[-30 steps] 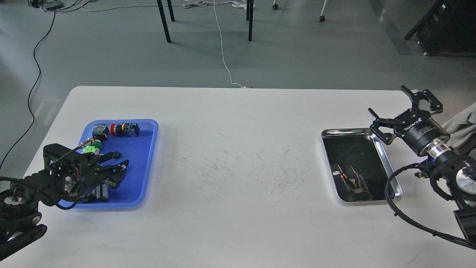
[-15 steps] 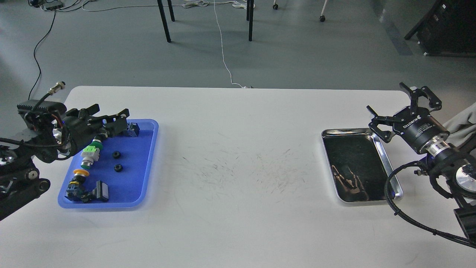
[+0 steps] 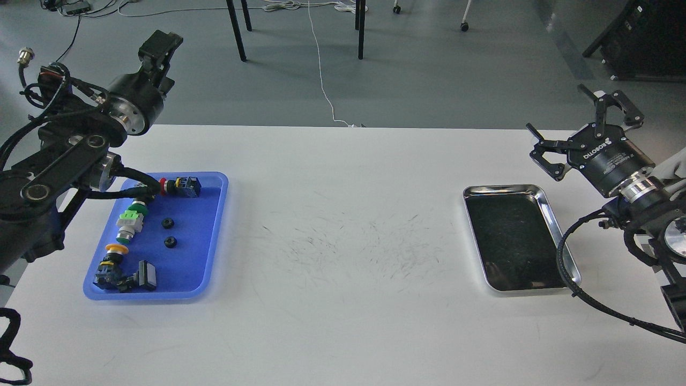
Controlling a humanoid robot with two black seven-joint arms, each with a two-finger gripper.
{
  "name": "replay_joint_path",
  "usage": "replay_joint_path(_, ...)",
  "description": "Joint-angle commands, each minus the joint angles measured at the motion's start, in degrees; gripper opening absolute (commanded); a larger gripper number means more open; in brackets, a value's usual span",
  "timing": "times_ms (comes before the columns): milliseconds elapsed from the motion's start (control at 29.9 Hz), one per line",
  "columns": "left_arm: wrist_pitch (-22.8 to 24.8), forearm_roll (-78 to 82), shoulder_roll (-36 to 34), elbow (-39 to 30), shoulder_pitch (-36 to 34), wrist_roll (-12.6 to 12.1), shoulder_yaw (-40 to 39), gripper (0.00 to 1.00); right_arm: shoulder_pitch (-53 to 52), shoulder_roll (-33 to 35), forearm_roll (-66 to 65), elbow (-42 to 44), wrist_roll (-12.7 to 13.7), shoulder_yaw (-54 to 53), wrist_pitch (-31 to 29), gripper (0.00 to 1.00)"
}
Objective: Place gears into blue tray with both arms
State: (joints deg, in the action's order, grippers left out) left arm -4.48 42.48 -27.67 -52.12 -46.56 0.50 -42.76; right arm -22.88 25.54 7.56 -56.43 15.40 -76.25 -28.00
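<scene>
Two small black gears (image 3: 168, 222) (image 3: 170, 242) lie one behind the other on the floor of the blue tray (image 3: 201, 241) at the table's left. My left gripper (image 3: 161, 44) is raised high above the table's far left corner, well clear of the tray. It looks like one dark shape, so its fingers cannot be told apart. At the far right, beyond the steel tray, my right gripper (image 3: 560, 110) hangs open and holds nothing.
The blue tray also holds push-button switches: red (image 3: 179, 186), green (image 3: 130, 221), yellow (image 3: 111, 258) and a black one (image 3: 144, 274). A shiny steel tray (image 3: 553, 217) with a dark inside lies at the right. Chair legs and cables are on the floor beyond the table.
My left arm rose from low over the blue tray to high above the table's far left corner, uncovering one of the gears. My right gripper lifted a little, still open.
</scene>
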Motion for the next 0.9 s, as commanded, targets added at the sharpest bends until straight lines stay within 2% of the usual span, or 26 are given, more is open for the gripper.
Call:
replay_joint_path(0,2.7,-11.5,3.2,6.0,-1.0,1.0,-0.4,0.97,-1.1,-0.1,-0.1,0.7,0.0,-0.1,0.0,0.98)
replay_joint_path(167,9.4,-22.9,4.0,9.8,-1.4,2.4,-0.7,0.98,-2.0,-0.1,-0.1,3.5,0.0,0.0,0.1,0.99)
replay_joint_path(468,18.7,-29.0,3.9,9.4,2.4,4.1,-1.7,0.98,-3.3,0.1,0.0,9.6,-0.2,-0.2,0.1,0.99)
replay_joint_path(868,19.2,-30.4,3.0,9.4,2.5,4.2,-3.4,0.98,-3.4,-0.2,0.1,9.5,-0.9,-0.3,0.1,0.99)
